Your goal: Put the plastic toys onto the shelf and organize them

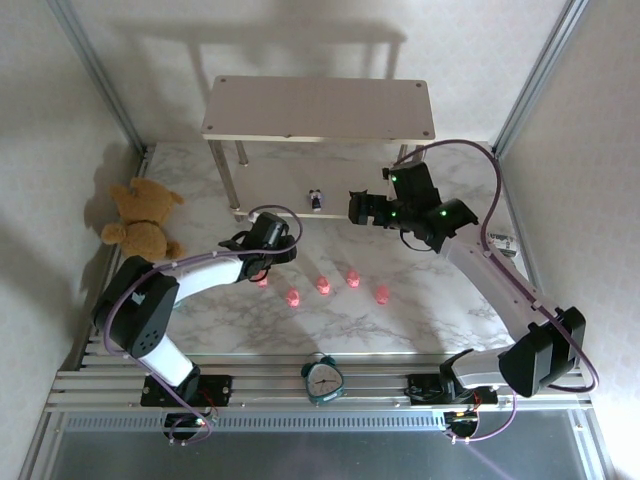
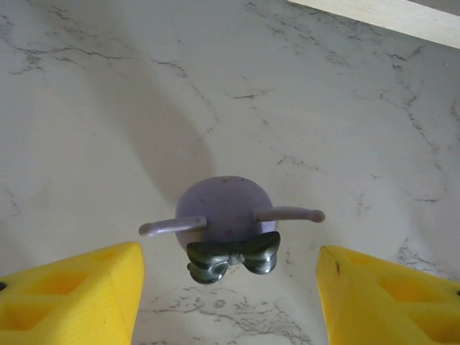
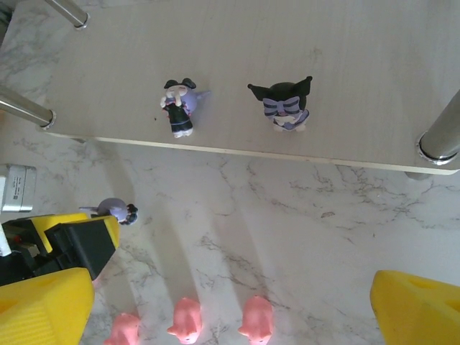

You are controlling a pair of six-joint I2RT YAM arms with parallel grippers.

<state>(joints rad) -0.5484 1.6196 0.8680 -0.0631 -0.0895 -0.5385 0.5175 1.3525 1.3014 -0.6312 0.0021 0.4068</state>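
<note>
Left hand (image 2: 228, 282) spread astride purple figurine (image 2: 219, 208), right hand (image 3: 231, 302) spread wide, shelf (image 3: 323, 43) holding two dark figurines (image 3: 180, 106) (image 3: 284, 104)

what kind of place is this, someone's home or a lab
Most likely a robot lab test cell, not a home: two arms bolted to aluminium rails, a marble-look tabletop boxed in by white panels, and staged props like the teddy bear and alarm clock.

Wht arms (image 1: 205, 270), blk joints (image 1: 540, 362), cables (image 1: 497, 175) prob. purple.
</note>
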